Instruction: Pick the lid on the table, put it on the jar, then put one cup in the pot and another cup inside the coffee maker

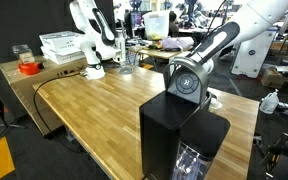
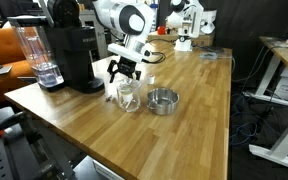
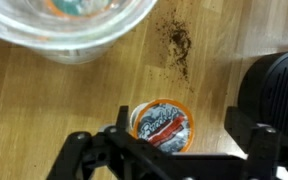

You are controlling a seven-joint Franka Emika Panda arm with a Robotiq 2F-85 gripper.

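In the wrist view a small cup (image 3: 162, 125) with an orange rim and a printed foil top stands on the wooden table. My gripper (image 3: 181, 135) is open above it, one black finger on each side, neither touching. The rim of the clear glass jar (image 3: 69, 30) fills the top left; I cannot make out the lid as a separate thing. In an exterior view the gripper (image 2: 124, 72) hangs just beyond the jar (image 2: 130, 98), with the metal pot (image 2: 162, 101) to its right and the black coffee maker (image 2: 79, 55) close behind. The coffee maker (image 1: 184, 125) hides the gripper in an exterior view.
A dark stain (image 3: 177, 45) marks the wood beyond the cup, and a black round body (image 3: 279, 95) sits close at the right. A clear pitcher (image 2: 39, 60) stands beside the coffee maker. A white basket (image 1: 62, 45) and a second white arm (image 1: 89, 40) are at the far end.
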